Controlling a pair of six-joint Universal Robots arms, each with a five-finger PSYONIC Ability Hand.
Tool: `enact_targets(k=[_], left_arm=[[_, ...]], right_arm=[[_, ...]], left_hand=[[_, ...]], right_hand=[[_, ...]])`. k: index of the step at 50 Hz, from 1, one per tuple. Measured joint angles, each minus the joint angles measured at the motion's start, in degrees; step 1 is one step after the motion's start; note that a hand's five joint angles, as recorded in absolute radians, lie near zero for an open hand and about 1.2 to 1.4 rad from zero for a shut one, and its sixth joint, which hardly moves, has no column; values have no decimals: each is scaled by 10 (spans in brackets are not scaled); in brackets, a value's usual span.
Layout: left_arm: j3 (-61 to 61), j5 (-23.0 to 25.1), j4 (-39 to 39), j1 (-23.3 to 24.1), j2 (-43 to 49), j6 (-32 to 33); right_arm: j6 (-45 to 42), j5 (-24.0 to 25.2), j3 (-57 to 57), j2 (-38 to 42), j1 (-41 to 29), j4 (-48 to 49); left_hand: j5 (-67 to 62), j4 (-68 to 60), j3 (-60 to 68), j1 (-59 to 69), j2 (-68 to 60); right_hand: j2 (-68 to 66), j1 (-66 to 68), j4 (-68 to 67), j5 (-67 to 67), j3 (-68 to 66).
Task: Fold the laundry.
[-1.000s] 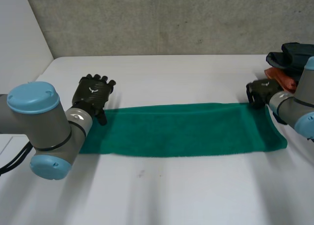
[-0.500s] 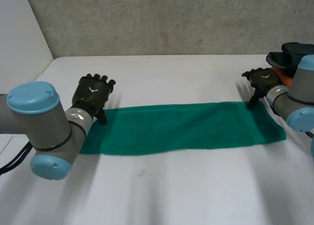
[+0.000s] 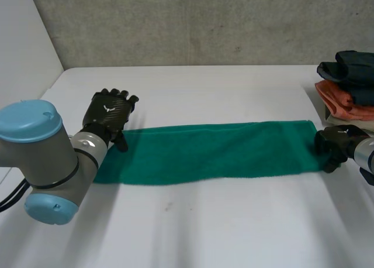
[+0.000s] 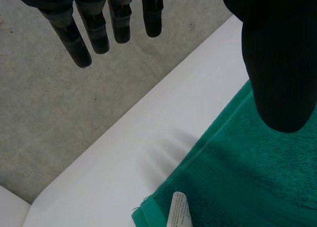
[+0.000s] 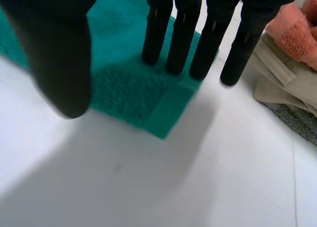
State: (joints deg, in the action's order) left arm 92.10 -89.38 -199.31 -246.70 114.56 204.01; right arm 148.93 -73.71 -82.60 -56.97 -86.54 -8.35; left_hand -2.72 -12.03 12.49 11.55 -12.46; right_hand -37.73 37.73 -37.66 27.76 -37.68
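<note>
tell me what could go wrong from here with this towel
The right hand has straight fingers over a corner of the green towel, thumb apart, so the corner may slip out if it lifts before pinching. The left hand is open, fingers past the towel's edge, so the ends might rise unevenly. The clothes pile sits beside the right hand and could get bumped.

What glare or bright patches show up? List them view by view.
Head view: even light, no hard glare on the table; a mild sheen on the left arm's blue cap. Left wrist view: the left hand is dark against a bright table beside the green towel. Right wrist view: the table is brightest beside the right hand, whose straight fingers reach the towel's corner.
</note>
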Motion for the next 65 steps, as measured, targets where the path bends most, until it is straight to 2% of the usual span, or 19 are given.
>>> enact_targets(k=[4, 10, 14, 19, 23, 27, 32, 33, 36, 42, 44, 46, 47, 50, 52, 55, 60, 64, 65], left_arm=[[1, 0, 0, 2, -2, -2], [2, -1, 1, 2, -13, -2], [10, -2, 1, 1, -33, -2], [25, 0, 0, 1, -61, -2], [38, 0, -1, 0, -82, -2], [47, 0, -2, -1, -94, -2], [57, 0, -3, -4, -109, -7], [58, 0, -3, -5, -110, -8], [60, 0, -4, -6, -114, -17], [59, -1, -5, -8, -114, -31], [58, -1, -5, -7, -114, -33], [55, -1, -6, -7, -112, -34], [53, -1, -6, -6, -112, -35], [45, -2, -7, -4, -107, -36], [31, -3, -8, 4, -97, -37], [9, -4, -8, 27, -78, -39], [-24, -7, -7, 73, -41, -40], [-41, -9, -5, 104, -12, -40], [-42, -10, -5, 107, -9, -40]], right_arm=[[-10, 1, -14, 16, 7, 51], [-8, -28, -36, 12, 17, 117], [-26, -63, -78, -64, 50, 181], [-87, -76, -100, -126, 87, 184], [-143, -75, -95, -136, 86, 173], [-165, -59, -81, -131, 22, 188], [-173, 20, -56, -107, -173, 267], [-173, 28, -54, -104, -186, 274], [-171, 89, -34, -54, -296, 328], [-175, 136, 12, 46, -423, 333], [-179, 136, 29, 71, -447, 316], [-181, 125, 46, 90, -463, 293], [-181, 120, 50, 94, -465, 285], [-168, 81, 57, 88, -464, 266], [-132, 31, 48, 59, -449, 251], [-63, -12, 15, 6, -411, 232], [31, -29, -44, -47, -351, 208], [69, -31, -95, -59, -297, 186], [69, -32, -103, -58, -288, 182]], left_hand=[[0, 0, 0, 0, 0], [0, 0, 0, 0, 0], [0, 0, 0, 0, 0], [0, 0, 0, 0, 0], [0, 0, 0, 0, 0], [0, 0, 0, 0, 0], [0, 0, 0, 0, 0], [0, 0, 0, 0, 0], [0, 0, 0, 0, 0], [0, 0, 0, 0, 0], [0, 0, 0, 0, 0], [0, 0, 0, 0, 0], [0, 0, 0, 0, 0], [0, 0, 0, 0, 0], [0, 0, 0, 0, 0], [0, 0, 0, 0, 0], [0, 0, 0, 0, 0], [0, 0, 0, 0, 0], [0, 0, 0, 0, 0]], right_hand=[[-275, 261, -271, 268, -271], [-294, 263, -308, 280, -303], [-294, 263, -309, 280, -303], [-294, 263, -309, 280, -303], [-294, 263, -309, 280, -303], [-297, 263, -309, 289, -305], [-299, 263, -310, 289, -305], [-299, 263, -309, 289, -305], [-299, 263, -310, 289, -305], [-297, 261, -309, 289, -305], [-161, 132, -173, 153, -169], [51, -90, 32, -60, 36], [150, -172, 131, -158, 134], [251, -249, 245, -249, 247], [257, -249, 256, -251, 257], [257, -249, 256, -251, 257], [257, -249, 256, -251, 257], [252, -244, 251, -248, 252], [214, -212, 219, -215, 220]])
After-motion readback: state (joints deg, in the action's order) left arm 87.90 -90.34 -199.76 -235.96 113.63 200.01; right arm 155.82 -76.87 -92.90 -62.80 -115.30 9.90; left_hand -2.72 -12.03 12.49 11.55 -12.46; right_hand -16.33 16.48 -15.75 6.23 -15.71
